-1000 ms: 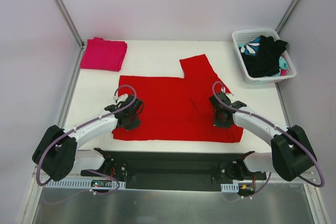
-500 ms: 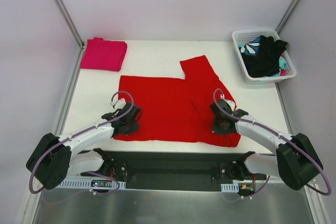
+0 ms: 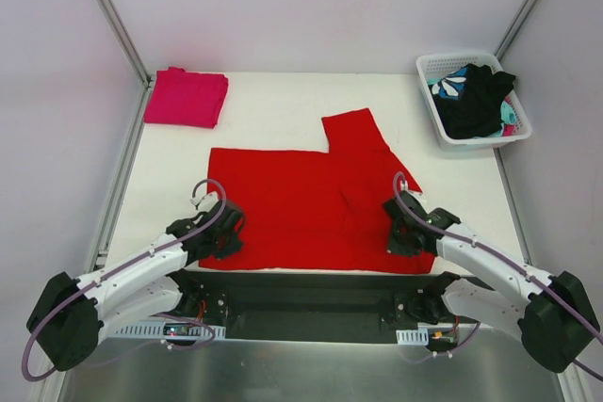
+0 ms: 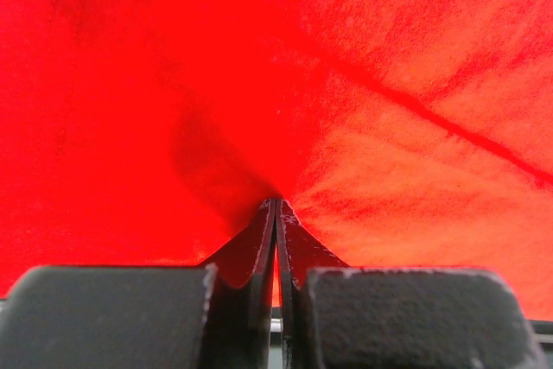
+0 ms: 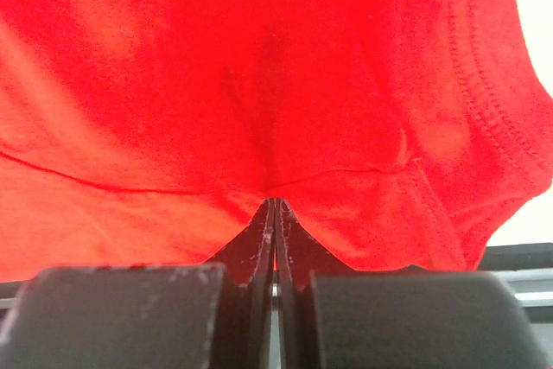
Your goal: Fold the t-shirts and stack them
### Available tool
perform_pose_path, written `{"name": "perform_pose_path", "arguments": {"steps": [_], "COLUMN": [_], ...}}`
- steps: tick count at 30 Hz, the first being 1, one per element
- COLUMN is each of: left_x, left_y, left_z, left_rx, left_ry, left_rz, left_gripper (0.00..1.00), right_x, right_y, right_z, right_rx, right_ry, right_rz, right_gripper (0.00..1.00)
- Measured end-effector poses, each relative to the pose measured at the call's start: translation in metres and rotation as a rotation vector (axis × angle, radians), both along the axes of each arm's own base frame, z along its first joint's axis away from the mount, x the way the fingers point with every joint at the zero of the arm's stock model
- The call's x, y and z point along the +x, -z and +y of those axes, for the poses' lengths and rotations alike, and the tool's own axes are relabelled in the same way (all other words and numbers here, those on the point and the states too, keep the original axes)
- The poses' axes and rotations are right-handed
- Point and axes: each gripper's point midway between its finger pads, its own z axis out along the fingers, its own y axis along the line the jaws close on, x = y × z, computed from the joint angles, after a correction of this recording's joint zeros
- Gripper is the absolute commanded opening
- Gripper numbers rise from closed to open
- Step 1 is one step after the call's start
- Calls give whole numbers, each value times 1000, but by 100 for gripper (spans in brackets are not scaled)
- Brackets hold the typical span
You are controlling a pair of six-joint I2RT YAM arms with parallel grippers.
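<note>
White counter (image 3: 283, 105) spans mid-frame, with the red t-shirt (image 3: 301, 209) spread flat at its centre, hem toward the left. The left jaws at lower left and the right jaws at lower right are each pressed together, pressing down on that shirt. A folded magenta t-shirt (image 3: 186, 97) lies upper left. The basket (image 3: 432, 105) at upper right holds a black garment (image 3: 476, 105).

Red t-shirt (image 3: 301, 218): spread flat at frame centre, one sleeve jutting upward. Magenta-pink t-shirt (image 3: 186, 97): folded, upper left. Black garment (image 3: 476, 101) heaped over teal-and-white garment (image 3: 448, 87), upper right.
</note>
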Motion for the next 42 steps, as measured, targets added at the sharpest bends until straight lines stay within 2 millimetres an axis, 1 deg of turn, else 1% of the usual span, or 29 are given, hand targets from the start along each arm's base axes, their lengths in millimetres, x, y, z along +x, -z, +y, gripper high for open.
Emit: {"name": "perform_pose_path", "arguments": {"steps": [4,8,11,14,15,16,18,19,20,21,22,23,24,27,29,31,33,34,36,38,40,42], "left_x": [-11,-15,-7,13,21,28,40,47,50,55,60,65,69,82,93,106,120,131,149,169,188,204], "left_y": [0,-4,-19,-41,-49,-56,-68,-77,-82,-88,-93,-98,-102,-109,-111,-113,-115,-119,-125,-131,-133,-131], "left_z": [9,12,5,-12,-17,-22,-28,-32,-34,-37,-39,-42,-45,-55,-59,-64,-66,-69,-73,-77,-77,-75], "left_rx": [24,59,92,107,109,110,112,111,111,113,116,117,119,132,143,154,160,162,155,138,122,111], "left_ry": [3,25,65,98,105,111,121,122,128,132,138,143,144,160,168,174,173,175,175,178,177,174], "left_rz": [28,50,48,15,0,-16,-46,-69,-81,-94,-107,-117,-123,-129,-126,-122,-120,-122,-137,-155,-169,-174], "left_gripper": [0,0,13,31,38,49,59,66,75,79,81,85,86,89,89,91,91,91,91,91,91,91], "right_x": [-7,-10,-3,14,20,23,32,37,42,48,53,57,63,78,91,108,124,135,163,192,221,247], "right_y": [-2,-9,-17,-31,-37,-40,-53,-60,-68,-76,-84,-89,-96,-107,-112,-119,-125,-129,-136,-137,-131,-119], "right_z": [-3,-2,2,14,18,21,25,27,30,33,36,37,38,31,20,7,1,0,1,6,14,20], "right_rx": [-9,-36,-90,-127,-126,-124,-121,-116,-111,-108,-102,-100,-99,-109,-116,-108,-93,-87,-79,-69,-47,-14], "right_ry": [-13,-45,-64,-79,-81,-83,-85,-86,-88,-90,-90,-90,-94,-73,-43,-8,5,5,-8,-39,-81,-125], "right_rz": [6,7,17,0,-18,-29,-59,-78,-97,-117,-137,-150,-166,-193,-207,-225,-228,-230,-239,-237,-226,-204], "right_gripper": [1,1,1,2,4,6,11,15,27,32,36,45,51,66,75,77,77,77,78,77,75,75]}}
